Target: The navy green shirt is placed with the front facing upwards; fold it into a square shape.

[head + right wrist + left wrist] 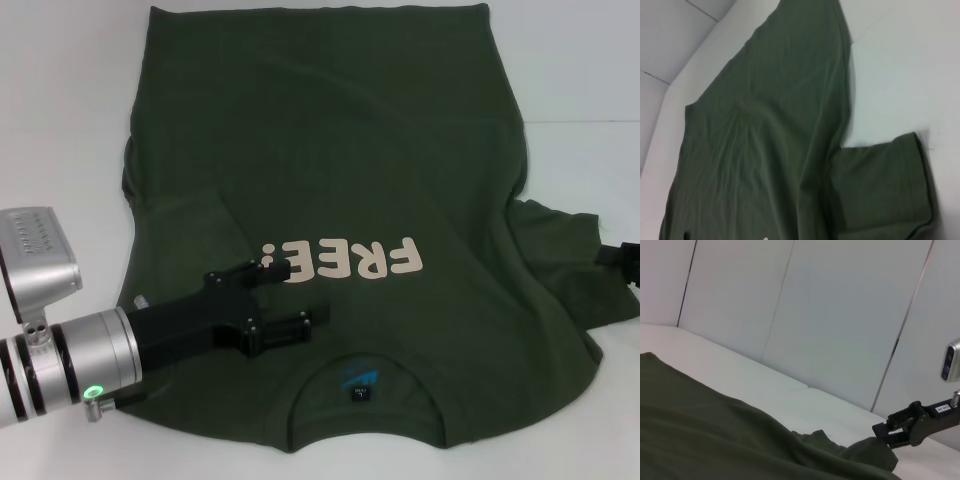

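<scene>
navy green shirt spread front-up on desk | left gripper spread above chest | right gripper at right desk edge, closing on sleeve

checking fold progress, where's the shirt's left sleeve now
In the head view, the left sleeve is folded inward onto the navy green shirt, beside the cream "FREE!" lettering, just beyond the left pincer.

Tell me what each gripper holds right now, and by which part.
The left gripper is open above the shirt, holding nothing. The right gripper sits at the tip of the right sleeve; whether it grips cannot be told.
</scene>
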